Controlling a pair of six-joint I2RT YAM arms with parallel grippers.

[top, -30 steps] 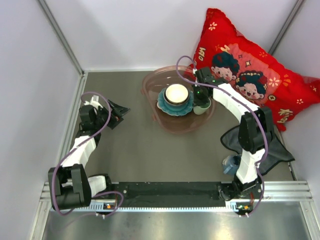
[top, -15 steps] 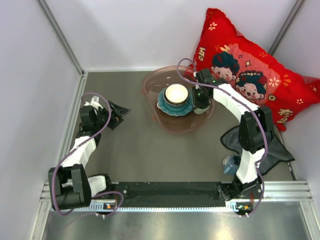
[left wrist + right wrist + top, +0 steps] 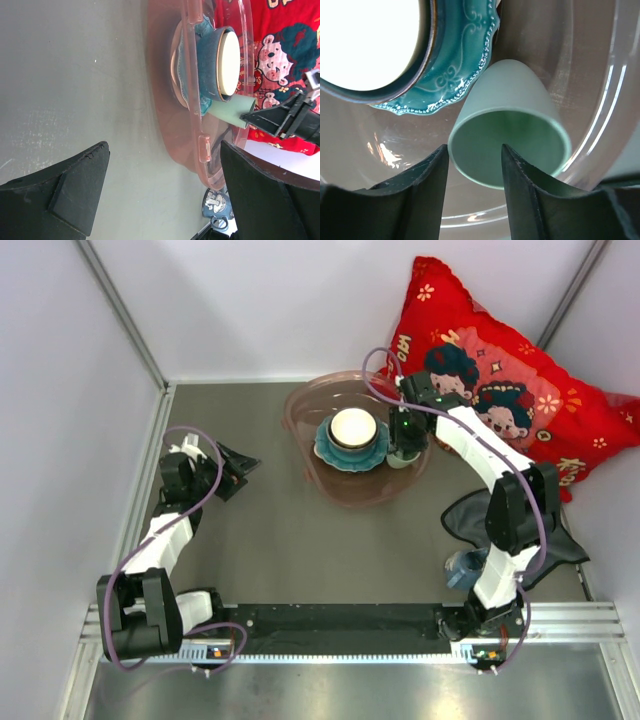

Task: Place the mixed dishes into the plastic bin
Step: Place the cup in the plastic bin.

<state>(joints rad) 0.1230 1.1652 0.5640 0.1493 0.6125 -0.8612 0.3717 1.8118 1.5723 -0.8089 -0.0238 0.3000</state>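
The plastic bin (image 3: 340, 485) is a pinkish translucent basin at the back middle of the table. Inside it a teal scalloped plate (image 3: 332, 456) carries a blue bowl with a cream-white inside (image 3: 352, 426). A pale green cup (image 3: 512, 125) lies tilted in the bin against the plate's edge (image 3: 455, 65), its mouth facing the right wrist camera. My right gripper (image 3: 405, 438) hovers over the cup, open, its fingers (image 3: 415, 195) straddling the cup's near rim without pressing it. My left gripper (image 3: 236, 466) stands wide open and empty, left of the bin (image 3: 200, 150). A small blue mug (image 3: 462, 568) stands by the right arm's base.
A red cartoon-print pillow (image 3: 500, 390) leans in the back right corner behind the bin. A dark grey cloth (image 3: 470, 518) lies at the right, partly under the right arm. Grey walls close in the left and right sides.
My right gripper's jaws have spread apart off the green cup's rim, and that arm has shifted a little to the right. The cup stays in the bin. The left arm is unmoved.
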